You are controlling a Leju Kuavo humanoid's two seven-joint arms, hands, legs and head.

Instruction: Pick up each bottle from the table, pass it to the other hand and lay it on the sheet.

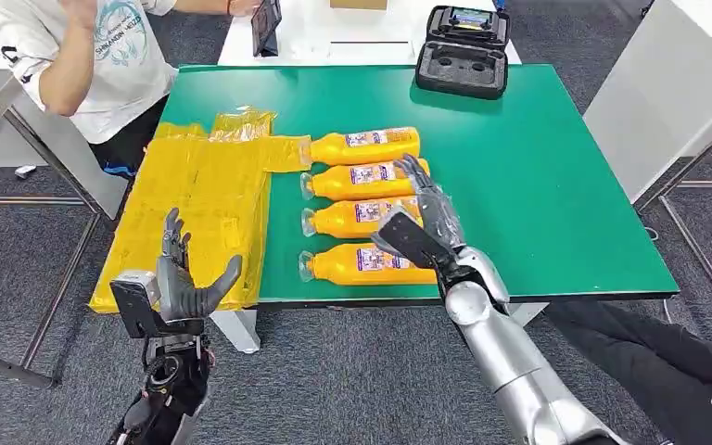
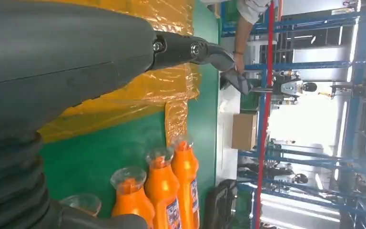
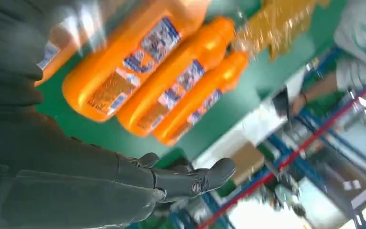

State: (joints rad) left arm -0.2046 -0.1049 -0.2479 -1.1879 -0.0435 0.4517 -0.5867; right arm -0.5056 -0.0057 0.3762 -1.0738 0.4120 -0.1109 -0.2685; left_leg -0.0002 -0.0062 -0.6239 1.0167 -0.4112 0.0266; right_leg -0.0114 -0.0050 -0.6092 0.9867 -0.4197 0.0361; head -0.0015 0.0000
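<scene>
Four bottles (image 1: 363, 205) are laid side by side on the green counter (image 1: 556, 185), caps toward the yellow sheet (image 1: 199, 209). The right robot hand (image 1: 424, 218) is positioned above them, fingers spread, holding nothing. The left robot hand (image 1: 183, 278) is raised beside the sheet, spread and empty.

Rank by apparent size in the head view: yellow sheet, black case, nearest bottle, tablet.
1. yellow sheet
2. nearest bottle and black case: look about alike; the case lies farther away and the right hand overlaps the bottle, so unranked
3. tablet, smallest
</scene>
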